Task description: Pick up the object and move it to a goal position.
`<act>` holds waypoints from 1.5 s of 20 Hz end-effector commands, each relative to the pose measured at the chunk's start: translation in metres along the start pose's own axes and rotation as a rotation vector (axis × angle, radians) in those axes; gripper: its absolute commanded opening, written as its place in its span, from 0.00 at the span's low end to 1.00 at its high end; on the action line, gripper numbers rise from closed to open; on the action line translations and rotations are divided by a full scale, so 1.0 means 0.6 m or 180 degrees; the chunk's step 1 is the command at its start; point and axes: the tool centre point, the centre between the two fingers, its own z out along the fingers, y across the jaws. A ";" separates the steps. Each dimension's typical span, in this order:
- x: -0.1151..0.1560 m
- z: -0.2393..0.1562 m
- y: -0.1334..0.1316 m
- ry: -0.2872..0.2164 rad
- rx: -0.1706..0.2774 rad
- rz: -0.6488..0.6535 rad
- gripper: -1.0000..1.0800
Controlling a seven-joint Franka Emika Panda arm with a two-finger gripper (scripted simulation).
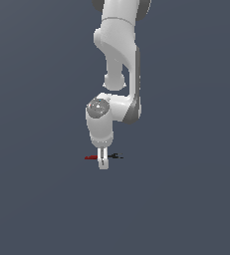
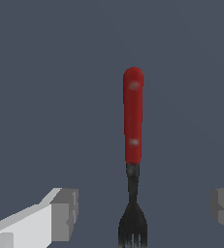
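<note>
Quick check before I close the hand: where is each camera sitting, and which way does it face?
Exterior view: off the arm, looking at the scene; it shows the white arm reaching down, hand at the fork on the floor.
Wrist view: on the wrist, looking down past the hand; a finger shows either side of the fork.
Shared: fork and hand.
</note>
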 end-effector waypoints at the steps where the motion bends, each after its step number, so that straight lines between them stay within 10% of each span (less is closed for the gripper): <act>1: 0.000 0.002 0.000 0.0000 0.0000 0.0000 0.96; 16: 0.000 0.084 0.000 -0.0001 0.0001 0.0017 0.96; 17: 0.000 0.084 0.000 -0.0001 0.0001 0.0017 0.00; 30: 0.007 0.074 0.001 0.0002 0.0002 0.0026 0.00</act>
